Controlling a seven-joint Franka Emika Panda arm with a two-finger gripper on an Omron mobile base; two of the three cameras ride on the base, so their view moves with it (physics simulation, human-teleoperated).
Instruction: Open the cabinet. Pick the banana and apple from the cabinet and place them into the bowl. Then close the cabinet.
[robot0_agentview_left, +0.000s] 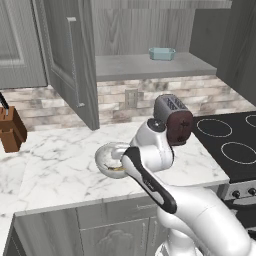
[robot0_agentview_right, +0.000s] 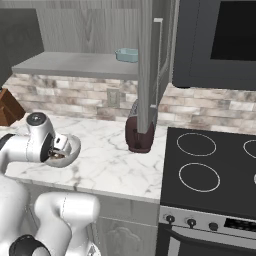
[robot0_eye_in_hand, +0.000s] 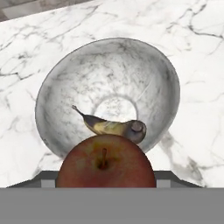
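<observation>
Grasping the apple (robot0_eye_in_hand: 105, 161), the claw (robot0_agentview_right: 59, 148) hangs above the bowl (robot0_eye_in_hand: 61, 83) on the marble countertop (robot0_agentview_left: 55, 160); the banana (robot0_eye_in_hand: 111, 127) lies inside the bowl, and the cabinet (robot0_agentview_left: 75, 65) stands open.

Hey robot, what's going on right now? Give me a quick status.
Gripper over the bowl, apple between its fingers. Banana already in bowl. Cabinet doors open. Nothing in the way.
</observation>
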